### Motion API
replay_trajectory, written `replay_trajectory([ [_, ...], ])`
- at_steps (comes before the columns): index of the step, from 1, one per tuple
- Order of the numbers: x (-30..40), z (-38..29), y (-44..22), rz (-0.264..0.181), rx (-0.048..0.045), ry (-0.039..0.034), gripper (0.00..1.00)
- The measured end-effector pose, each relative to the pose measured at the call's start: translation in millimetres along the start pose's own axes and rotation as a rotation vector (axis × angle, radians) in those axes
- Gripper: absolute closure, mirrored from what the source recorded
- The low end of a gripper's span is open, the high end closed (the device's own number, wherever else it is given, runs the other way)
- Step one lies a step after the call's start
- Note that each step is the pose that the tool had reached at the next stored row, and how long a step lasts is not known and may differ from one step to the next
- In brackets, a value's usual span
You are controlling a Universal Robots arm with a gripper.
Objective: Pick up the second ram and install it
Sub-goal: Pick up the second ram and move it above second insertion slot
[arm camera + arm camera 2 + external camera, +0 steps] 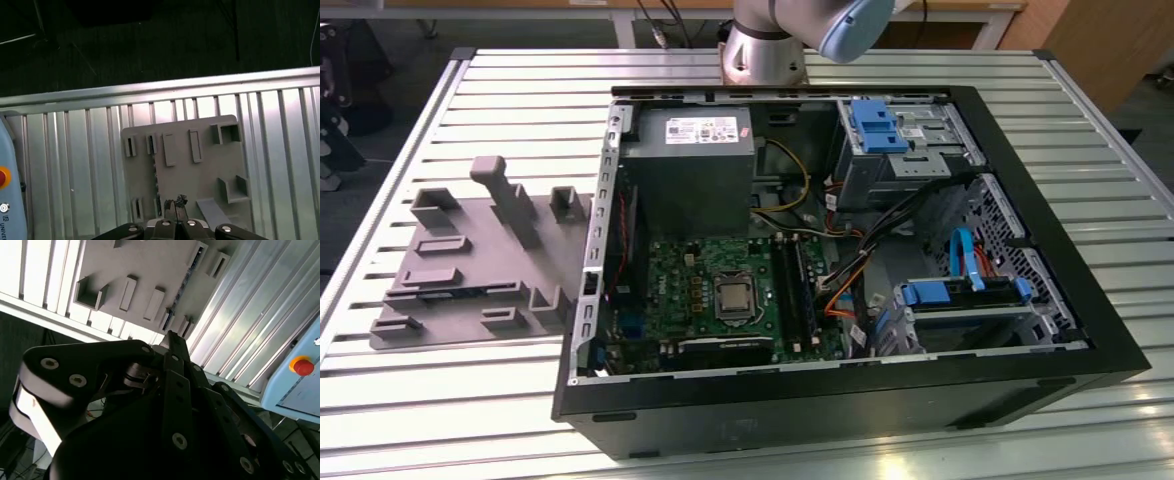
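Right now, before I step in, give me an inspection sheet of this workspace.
Surface: ribbed metal table, bearing the grey fixture and the open computer case.
Job's things: second ram, a thin bluish strip standing in a fixture slot; motherboard inside the case.
Clutter: nothing seen.
End effector: hangs above the fixture, apart from it.
Cables: orange, yellow and blue cables inside the case.
Surroundings: red stop button on a pale blue panel beside the table.

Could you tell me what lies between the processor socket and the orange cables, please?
In the exterior view, the long black memory slots lie between the processor socket and the orange cables.
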State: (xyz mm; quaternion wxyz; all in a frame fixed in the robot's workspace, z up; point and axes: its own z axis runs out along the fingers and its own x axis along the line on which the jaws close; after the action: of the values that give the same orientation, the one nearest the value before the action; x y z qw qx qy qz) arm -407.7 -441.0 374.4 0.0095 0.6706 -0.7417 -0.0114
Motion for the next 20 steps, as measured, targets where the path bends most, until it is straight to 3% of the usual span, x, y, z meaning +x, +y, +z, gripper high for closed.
replay_trajectory([
  [3, 0.1, 0.5, 0.0, -0.039, -0.0001, 0.0013, 0.89],
  [8, 0.1, 0.9, 0.1, -0.039, 0.0, 0.0013, 0.89],
  [10, 0.1, 0.9, 0.1, -0.039, 0.0, 0.0012, 0.84],
  [12, 0.1, 2.0, 0.0, -0.039, 0.0009, 0.0009, 0.71],
  [13, 0.1, 2.9, 0.0, -0.04, 0.0018, 0.0009, 0.71],
  [15, 0.1, 6.2, -0.1, -0.036, 0.003, 0.0008, 0.59],
  [20, 1.0, 15.3, -0.4, -0.028, 0.0042, 0.0005, 0.53],
])
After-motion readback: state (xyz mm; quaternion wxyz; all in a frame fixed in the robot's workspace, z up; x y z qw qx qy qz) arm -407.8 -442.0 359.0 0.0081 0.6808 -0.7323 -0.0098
